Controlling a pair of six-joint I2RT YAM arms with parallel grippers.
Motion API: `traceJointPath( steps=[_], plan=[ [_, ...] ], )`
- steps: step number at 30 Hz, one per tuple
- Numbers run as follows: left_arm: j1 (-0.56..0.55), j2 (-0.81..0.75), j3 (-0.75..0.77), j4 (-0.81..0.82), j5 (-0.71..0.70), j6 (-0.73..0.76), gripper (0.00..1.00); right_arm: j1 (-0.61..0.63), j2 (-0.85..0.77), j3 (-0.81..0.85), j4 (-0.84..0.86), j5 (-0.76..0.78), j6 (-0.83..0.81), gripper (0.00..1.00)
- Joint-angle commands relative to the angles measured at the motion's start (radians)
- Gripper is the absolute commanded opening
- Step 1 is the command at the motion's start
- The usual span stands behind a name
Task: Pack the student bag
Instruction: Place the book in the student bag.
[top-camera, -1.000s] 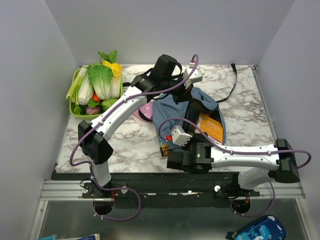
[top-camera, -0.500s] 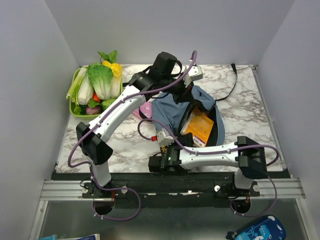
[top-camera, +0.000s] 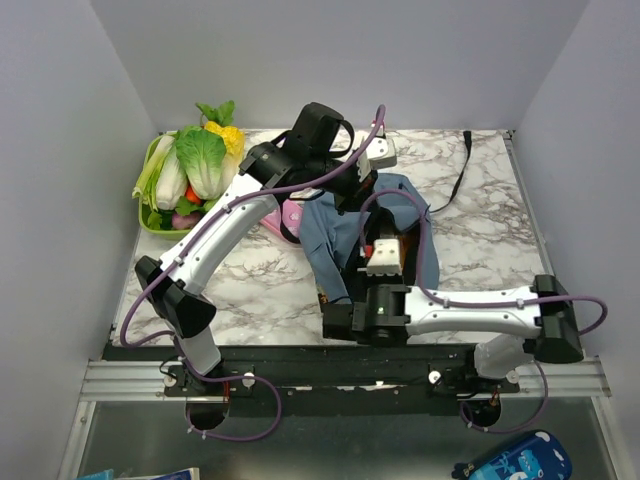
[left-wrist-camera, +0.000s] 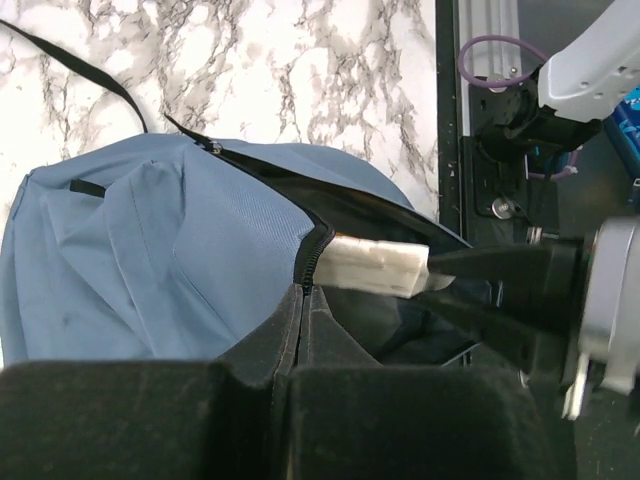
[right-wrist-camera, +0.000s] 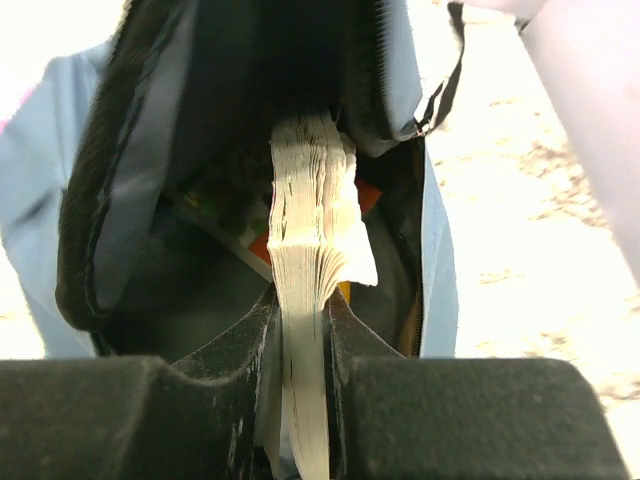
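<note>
1. Dusty-blue fabric marks the bag (top-camera: 335, 235), which is laid at the middle of the marble table (top-camera: 490, 230), unzipped, with its mouth turned toward the near side.
2. Within the bag, an orange and green printed cover (right-wrist-camera: 250, 225) is seen lying against the dark lining.
3. A thick book (right-wrist-camera: 310, 200) is stood on edge in the mouth, partly inside, with its white page edges turned to the right wrist camera.
4. The right gripper (right-wrist-camera: 303, 325) is clamped on the book, one finger pressed to each side.
5. The left gripper (left-wrist-camera: 293, 372) is pinched on the bag's rim beside the zip (left-wrist-camera: 310, 265), at the far side of the opening.
6. A green basket (top-camera: 142, 195) is set at the far left corner and is filled with vegetables (top-camera: 200, 160), leafy greens and something yellow among them.
7. A pink pencil case (top-camera: 290, 218) is partly hidden under the left arm, touching the bag's left edge.
8. A black strap (top-camera: 461, 165) is trailed from the bag toward the far right.
9. The basket, the pencil case and a bright-blue pouch (top-camera: 515, 460), which lies below the table's near edge at the right, are shown most plainly by the top view.
10. The cover inside the bag is shown most plainly by the right wrist view. From above it is partly hidden by the right arm.
11. The zip line and the black fingers of the right gripper, entering from the right with the page block between them, are shown most plainly by the left wrist view.
</note>
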Motion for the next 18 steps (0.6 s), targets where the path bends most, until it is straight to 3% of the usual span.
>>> traceJointPath(
  steps=[1,8,14,18],
  plan=[
    [-0.005,-0.060,0.042,0.020,0.075,-0.031,0.00,0.006,-0.111,-0.014,-0.183,0.089,0.332,0.00],
    [-0.009,-0.070,-0.018,0.100,0.046,-0.068,0.00,0.007,-0.321,-0.139,-0.183,0.013,0.751,0.01],
    [-0.028,-0.061,-0.026,0.135,0.047,-0.095,0.00,0.007,-0.400,-0.283,-0.183,-0.028,1.082,0.01],
    [-0.046,-0.064,-0.015,0.155,0.037,-0.114,0.00,0.006,-0.403,-0.272,-0.186,-0.045,1.175,0.01]
  ],
)
